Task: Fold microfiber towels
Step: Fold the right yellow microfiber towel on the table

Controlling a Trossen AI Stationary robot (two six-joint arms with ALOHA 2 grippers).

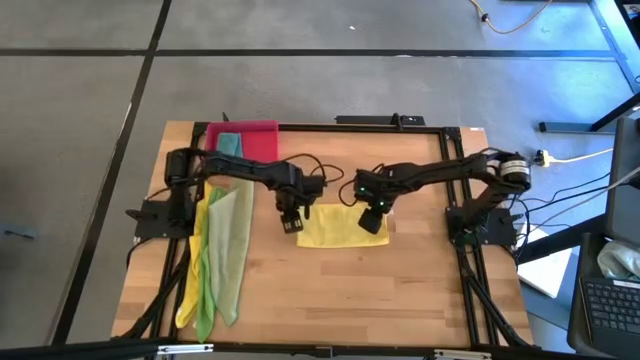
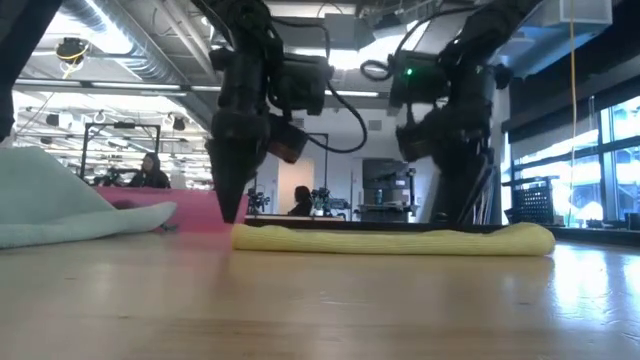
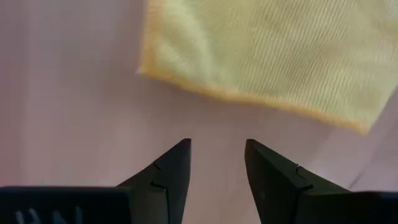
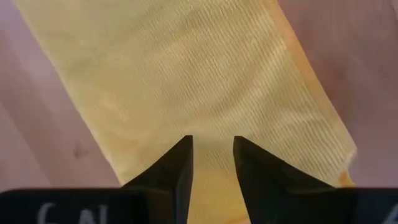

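A yellow microfiber towel lies folded into a flat rectangle on the middle of the wooden table, and shows as a low strip in the low view. My left gripper points down just off the towel's left end, over bare wood, open with nothing between its fingers. My right gripper hangs over the towel's right part, open, with the cloth spread below its fingers. Yellow, bright green and olive towels lie in a long heap at the left. A teal towel rests on the pink tray.
The pink tray stands at the table's far left, behind the left arm. A black frame runs along the table's far edge and both sides. Bare wood lies between the yellow towel and the near edge.
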